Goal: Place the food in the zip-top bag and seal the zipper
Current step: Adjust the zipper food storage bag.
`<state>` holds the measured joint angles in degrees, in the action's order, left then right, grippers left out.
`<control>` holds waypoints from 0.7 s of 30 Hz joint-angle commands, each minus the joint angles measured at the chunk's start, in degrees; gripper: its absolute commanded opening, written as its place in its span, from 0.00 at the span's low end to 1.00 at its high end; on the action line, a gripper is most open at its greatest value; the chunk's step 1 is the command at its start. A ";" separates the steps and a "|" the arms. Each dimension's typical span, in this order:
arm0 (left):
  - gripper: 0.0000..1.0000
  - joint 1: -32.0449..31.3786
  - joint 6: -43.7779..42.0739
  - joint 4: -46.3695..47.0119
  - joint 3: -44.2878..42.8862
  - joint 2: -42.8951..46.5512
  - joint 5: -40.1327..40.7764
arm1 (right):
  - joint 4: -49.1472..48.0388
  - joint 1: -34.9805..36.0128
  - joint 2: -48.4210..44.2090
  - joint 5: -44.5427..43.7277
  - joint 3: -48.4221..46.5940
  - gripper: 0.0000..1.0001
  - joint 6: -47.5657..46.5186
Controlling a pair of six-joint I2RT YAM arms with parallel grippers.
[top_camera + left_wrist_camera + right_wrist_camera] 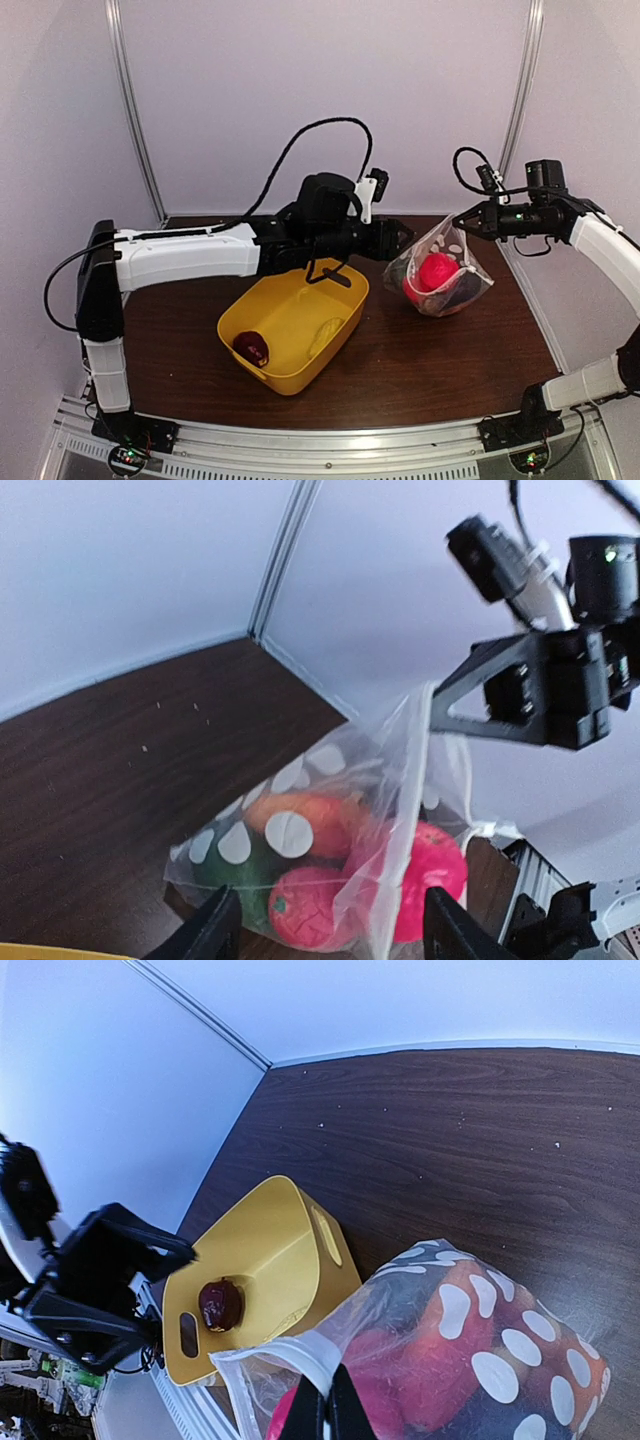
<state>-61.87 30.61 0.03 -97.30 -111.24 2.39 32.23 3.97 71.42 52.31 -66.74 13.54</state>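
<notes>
Yellow plastic makes the tub [285,312] on the left part of the brown table [420,360]. Inside it lie a dark red piece [251,348] and what looks like a pale yellow piece [327,335], so not all the food is in the bag yet. Just right of that, above the far corner of the tub, the left gripper [400,238] points at the bag. Its fingers are spread and hold nothing.

Next comes the zip-top bag [440,270]. Its bottom seems to rest on the table right of the tub, and its top is lifted up. On the far right, the right gripper [462,222] pinches the bag's top edge, fingers pressed tight together.

The bag hangs from one small pinch. If the left gripper bumps or tugs it, the thin edge could slip out and the bag could flop over. Food could then roll out, because the mouth does not look closed. The mouth is floppy too, so a new piece could hit the edge and drop on the table.

The bag is clear and crinkly with white dots. Through it show a bright pink piece [430,865], an orange piece [310,825], a green piece [235,875] and a dark piece [462,290]. The zipper [290,1355] looks like a pale strip by the pinch.
</notes>
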 commanded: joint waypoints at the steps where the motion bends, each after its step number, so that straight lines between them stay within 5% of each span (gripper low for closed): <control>1: 0.68 0.46 9.85 2.92 2.30 -3.10 -11.96 | -3.95 -0.41 -0.40 1.59 0.74 0.00 0.43; 7: 0.68 -0.31 11.46 5.18 4.48 -4.02 -13.79 | -4.71 -0.37 -0.49 1.22 2.08 0.00 0.25; 21: 0.48 -0.28 16.12 2.88 3.49 -8.64 -12.75 | -5.15 -0.36 -1.01 0.90 2.19 0.00 0.39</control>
<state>-62.30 44.97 3.38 -93.25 -116.77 -11.09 30.61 3.86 71.42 52.29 -64.58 13.58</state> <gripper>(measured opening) 0.507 0.003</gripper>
